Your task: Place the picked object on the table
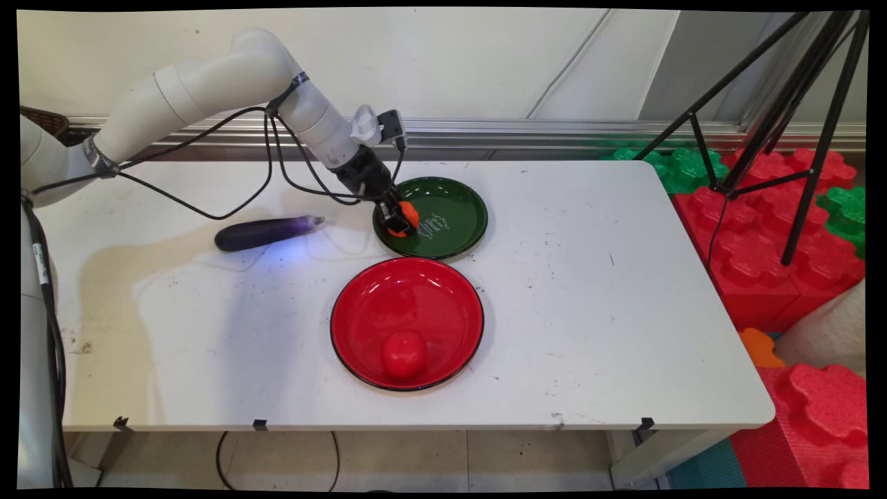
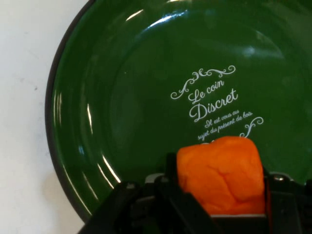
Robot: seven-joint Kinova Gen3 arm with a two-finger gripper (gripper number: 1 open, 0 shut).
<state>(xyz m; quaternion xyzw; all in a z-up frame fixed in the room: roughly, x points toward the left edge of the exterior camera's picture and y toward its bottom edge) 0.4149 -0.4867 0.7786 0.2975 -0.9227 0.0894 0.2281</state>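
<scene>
My gripper is shut on an orange lump, held low over the left side of a green plate. In the hand view the orange lump sits squeezed between my fingers, just above the green plate, which bears white lettering. A red plate lies nearer the table's front, with a red ball resting in its near part. A purple eggplant lies on the table to the left of the green plate.
Black cables hang from the arm over the table's back left. Off the table's right edge stand a black tripod and red and green foam blocks.
</scene>
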